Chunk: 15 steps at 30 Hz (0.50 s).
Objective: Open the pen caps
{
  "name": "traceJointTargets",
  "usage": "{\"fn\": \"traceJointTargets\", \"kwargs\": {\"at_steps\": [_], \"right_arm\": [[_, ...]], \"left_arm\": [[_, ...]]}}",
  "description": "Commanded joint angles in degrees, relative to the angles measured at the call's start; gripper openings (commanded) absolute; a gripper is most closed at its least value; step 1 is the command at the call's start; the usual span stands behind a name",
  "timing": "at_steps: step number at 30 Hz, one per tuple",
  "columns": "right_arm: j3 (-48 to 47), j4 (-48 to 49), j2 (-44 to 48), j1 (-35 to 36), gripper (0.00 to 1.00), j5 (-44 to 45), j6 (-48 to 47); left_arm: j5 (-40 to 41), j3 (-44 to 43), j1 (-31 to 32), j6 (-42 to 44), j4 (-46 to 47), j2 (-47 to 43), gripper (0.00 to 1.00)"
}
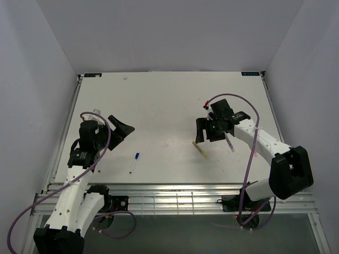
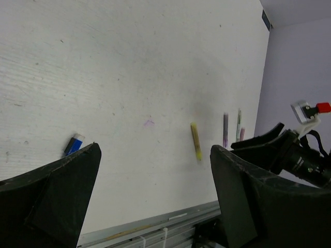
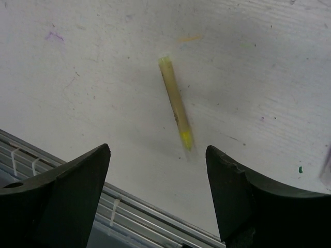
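Observation:
A yellow pen (image 1: 200, 149) lies on the white table, just in front of my right gripper (image 1: 206, 134). In the right wrist view the yellow pen (image 3: 176, 102) lies flat with its brighter yellow cap end (image 3: 186, 138) towards the table's front edge, between and beyond my open, empty right gripper (image 3: 158, 150). A white pen with a blue cap (image 1: 134, 162) lies right of my left arm. My left gripper (image 1: 121, 127) is open and empty above the table; in its own view the left gripper (image 2: 155, 150) frames the blue cap (image 2: 74, 144) and the yellow pen (image 2: 195, 140).
Three more thin pens, purple (image 2: 225, 129), grey-green (image 2: 238, 124) and pink (image 2: 242, 134), lie side by side under the right arm (image 1: 249, 132). The table's slotted metal front edge (image 1: 175, 196) runs in front of both grippers. White walls enclose the table.

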<state>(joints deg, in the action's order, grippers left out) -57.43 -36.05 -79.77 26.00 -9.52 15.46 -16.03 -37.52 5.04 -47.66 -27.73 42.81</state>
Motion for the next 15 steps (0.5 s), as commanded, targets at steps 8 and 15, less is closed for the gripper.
{"fn": "traceJointTargets", "kwargs": {"at_steps": [8, 15], "right_arm": [[-4.7, 3.4, -11.0, 3.3, 0.64, 2.4, -6.2], [-4.6, 4.9, -14.4, 4.8, 0.55, 5.2, -7.0]], "left_arm": [[-9.1, -1.2, -0.2, 2.0, 4.6, -0.4, 0.95], [-11.7, -1.7, -0.2, 2.3, 5.7, 0.1, 0.85]]}}
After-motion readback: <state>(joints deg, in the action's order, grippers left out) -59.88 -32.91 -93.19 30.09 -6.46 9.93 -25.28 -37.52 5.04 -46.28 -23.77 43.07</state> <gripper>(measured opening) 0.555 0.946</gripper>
